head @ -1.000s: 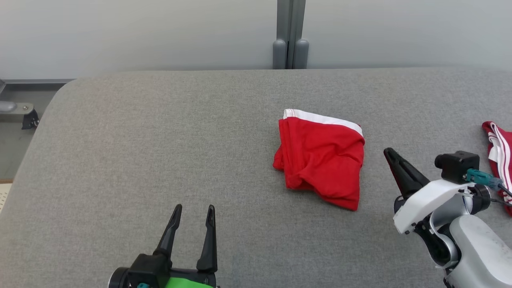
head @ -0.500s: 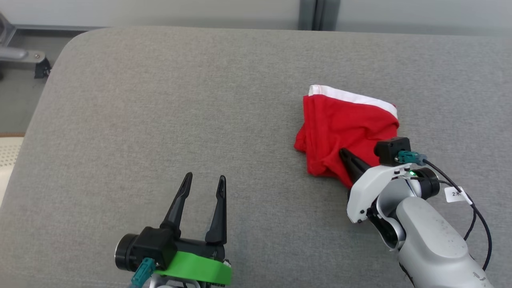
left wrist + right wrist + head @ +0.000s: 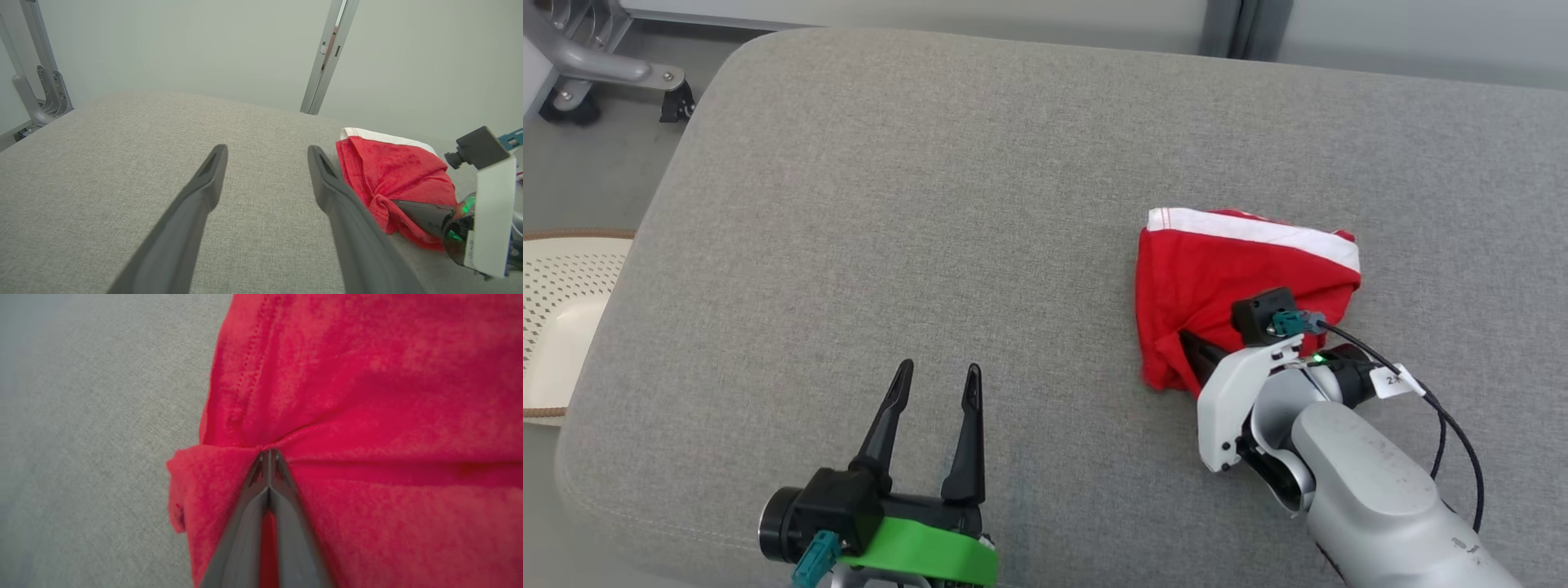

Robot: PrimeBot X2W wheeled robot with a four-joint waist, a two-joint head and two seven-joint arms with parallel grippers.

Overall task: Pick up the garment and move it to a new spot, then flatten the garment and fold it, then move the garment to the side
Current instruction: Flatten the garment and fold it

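Observation:
The garment (image 3: 1225, 269) is a red piece with a white band along its far edge, lying bunched on the right half of the grey table (image 3: 890, 204). My right gripper (image 3: 1186, 336) is shut, and its joined tips press into the garment's near left corner. In the right wrist view the closed gripper (image 3: 267, 451) meets a pucker in the red garment (image 3: 367, 396). My left gripper (image 3: 938, 367) hovers open and empty over bare table, well to the garment's left. From the left wrist, the open gripper (image 3: 266, 149) has the garment (image 3: 392, 171) and right gripper (image 3: 398, 203) on its right.
The table's rounded left edge drops off beside a white perforated basket (image 3: 556, 310) on the floor. A metal frame on casters (image 3: 596, 65) stands beyond the far left corner. A grey post (image 3: 327, 57) rises against the pale wall behind the table.
The head camera has tilted down and swung. My shut right gripper came in from the garment's right side and now presses on its near left corner. The left gripper stays open.

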